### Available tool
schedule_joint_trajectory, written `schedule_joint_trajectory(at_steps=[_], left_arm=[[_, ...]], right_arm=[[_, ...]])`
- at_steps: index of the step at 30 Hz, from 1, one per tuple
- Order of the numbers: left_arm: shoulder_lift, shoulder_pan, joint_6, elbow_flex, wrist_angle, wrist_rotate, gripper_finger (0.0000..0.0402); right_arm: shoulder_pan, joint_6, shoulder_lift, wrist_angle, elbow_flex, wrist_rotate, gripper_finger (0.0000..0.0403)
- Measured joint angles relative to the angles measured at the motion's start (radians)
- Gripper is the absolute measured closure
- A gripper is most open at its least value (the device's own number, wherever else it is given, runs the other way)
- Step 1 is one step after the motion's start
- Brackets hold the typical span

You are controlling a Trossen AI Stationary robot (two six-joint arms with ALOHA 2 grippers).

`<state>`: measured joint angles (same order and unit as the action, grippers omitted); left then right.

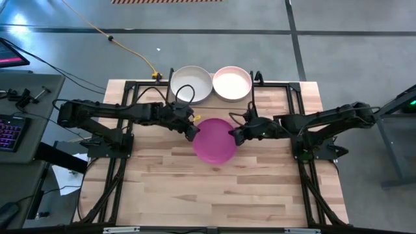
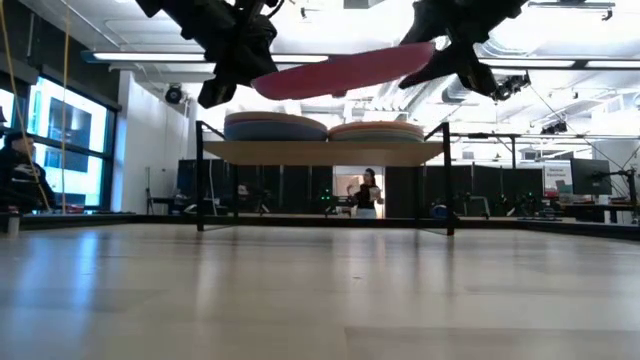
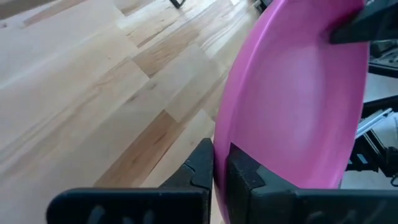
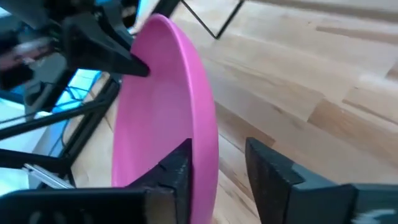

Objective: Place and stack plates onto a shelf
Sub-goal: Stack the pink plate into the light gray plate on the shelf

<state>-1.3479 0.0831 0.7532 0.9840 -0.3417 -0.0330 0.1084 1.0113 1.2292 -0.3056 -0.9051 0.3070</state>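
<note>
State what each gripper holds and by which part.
The left gripper pinches the magenta plate by its rim. The right gripper stands open around the opposite rim, not clamped.

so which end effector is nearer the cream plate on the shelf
Left. The left end effector is just in front of the cream plate, gripping the magenta plate; the right end effector is farther over, nearer the pale pink plate.

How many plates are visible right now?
3 clearly: magenta plate held between left gripper and right gripper; cream plate and pale pink plate top shelf stacks hiding others.
</note>
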Motion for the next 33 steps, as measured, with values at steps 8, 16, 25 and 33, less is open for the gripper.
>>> schedule_joint_trajectory(at_steps=[8,16,25,33], left_arm=[[0.047,0.067,-0.036,0.0,-0.06,-0.044,0.0396],[0.147,0.196,-0.067,0.046,-0.09,-0.054,0.0396],[0.161,0.448,-0.166,0.186,-0.151,-0.043,0.0395],[0.159,0.664,-0.242,0.259,-0.27,-0.042,0.0395]], right_arm=[[-0.028,-0.031,-0.145,-0.024,0.002,0.021,0.0274],[-0.037,-0.124,-0.244,-0.048,0.002,0.081,0.0273],[-0.037,-0.183,-0.241,-0.07,0.003,0.085,0.0273],[-0.037,-0.183,-0.241,-0.129,0.003,0.086,0.0273]])
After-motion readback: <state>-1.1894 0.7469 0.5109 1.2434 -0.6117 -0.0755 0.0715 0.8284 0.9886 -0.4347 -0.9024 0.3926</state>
